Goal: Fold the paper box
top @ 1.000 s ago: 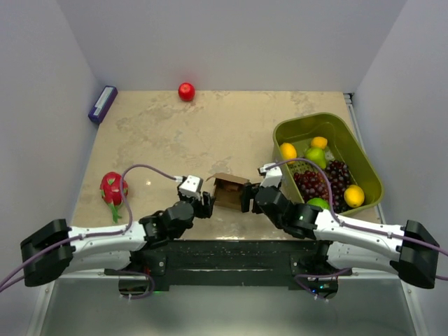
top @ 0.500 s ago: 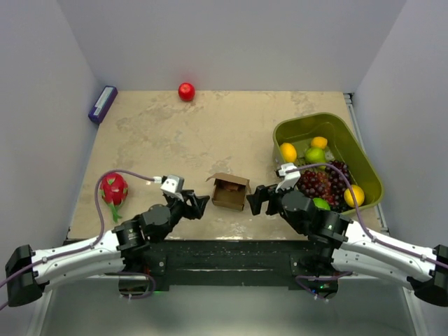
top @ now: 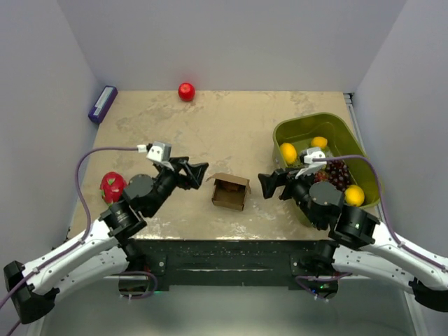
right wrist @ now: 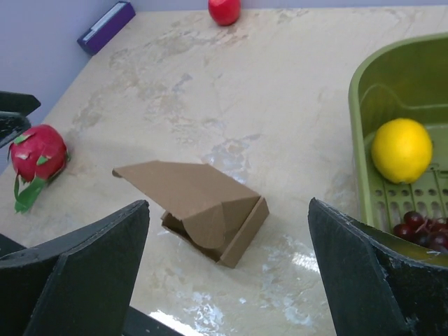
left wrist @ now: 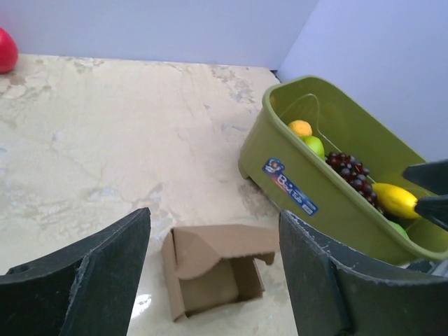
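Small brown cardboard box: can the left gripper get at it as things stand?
Likely yes. The open left gripper faces the small brown cardboard box across bare tabletop; the right gripper stands clear on its other side.

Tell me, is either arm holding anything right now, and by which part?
Nothing is held. Both arms' jaws stand open, clear of the paper box, which sits on the table between them.
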Motion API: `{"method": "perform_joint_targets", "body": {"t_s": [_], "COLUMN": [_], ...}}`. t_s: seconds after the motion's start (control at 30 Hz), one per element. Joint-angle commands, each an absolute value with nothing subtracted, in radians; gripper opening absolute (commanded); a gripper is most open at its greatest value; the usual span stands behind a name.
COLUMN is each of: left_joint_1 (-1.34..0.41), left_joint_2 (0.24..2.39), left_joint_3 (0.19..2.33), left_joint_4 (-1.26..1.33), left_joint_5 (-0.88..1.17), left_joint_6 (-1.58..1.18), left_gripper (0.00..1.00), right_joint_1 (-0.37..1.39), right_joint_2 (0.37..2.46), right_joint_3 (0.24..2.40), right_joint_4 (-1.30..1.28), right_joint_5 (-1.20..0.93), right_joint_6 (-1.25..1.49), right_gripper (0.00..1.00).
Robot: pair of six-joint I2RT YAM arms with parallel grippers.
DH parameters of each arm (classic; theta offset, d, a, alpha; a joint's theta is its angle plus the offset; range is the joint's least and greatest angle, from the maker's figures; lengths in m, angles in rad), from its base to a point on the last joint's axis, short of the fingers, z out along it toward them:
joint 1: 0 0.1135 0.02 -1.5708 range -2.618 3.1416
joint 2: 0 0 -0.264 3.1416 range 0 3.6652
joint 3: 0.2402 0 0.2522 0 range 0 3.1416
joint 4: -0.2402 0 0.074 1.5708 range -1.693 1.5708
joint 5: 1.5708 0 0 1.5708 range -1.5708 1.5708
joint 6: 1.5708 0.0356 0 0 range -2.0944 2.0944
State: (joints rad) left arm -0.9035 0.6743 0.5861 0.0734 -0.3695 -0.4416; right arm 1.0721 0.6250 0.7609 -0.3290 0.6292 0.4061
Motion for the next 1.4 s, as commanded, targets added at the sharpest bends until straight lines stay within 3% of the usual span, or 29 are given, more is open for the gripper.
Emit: {"method": "perform_joint_targets", "body": {"t_s": [0.0,0.2,0.4,0.6,1.37], "left_joint_1": [-0.773,-0.661,-0.644,-0.643,-0.643], "left_joint_2": [0.807,1.028,1.132,1.173,1.259], "left_joint_3": [0.705,0.856,0.868,0.804,0.641], "left_joint_4": [0.118,0.115,0.094,0.078,0.152], "left_joint_5": [-0.076,0.112,0.124,0.064,0.072], "left_joint_6": [-0.413,-0.440,-0.425,-0.397,-0.443], "left_gripper": [0.78,0.78,0.73,0.68,0.62], "right_joint_1": [1.000,0.743,0.727,0.729,0.730], "right_joint_2": [0.722,0.964,1.123,1.189,1.282], "right_joint_3": [0.891,1.038,1.095,1.054,0.904], "right_joint_4": [-0.296,-0.307,-0.305,-0.273,-0.204], "right_joint_5": [0.590,0.180,0.065,0.009,-0.078], "right_joint_6": [0.313,0.339,0.413,0.460,0.543], "right_gripper": [0.98,0.84,0.69,0.62,0.56]}}
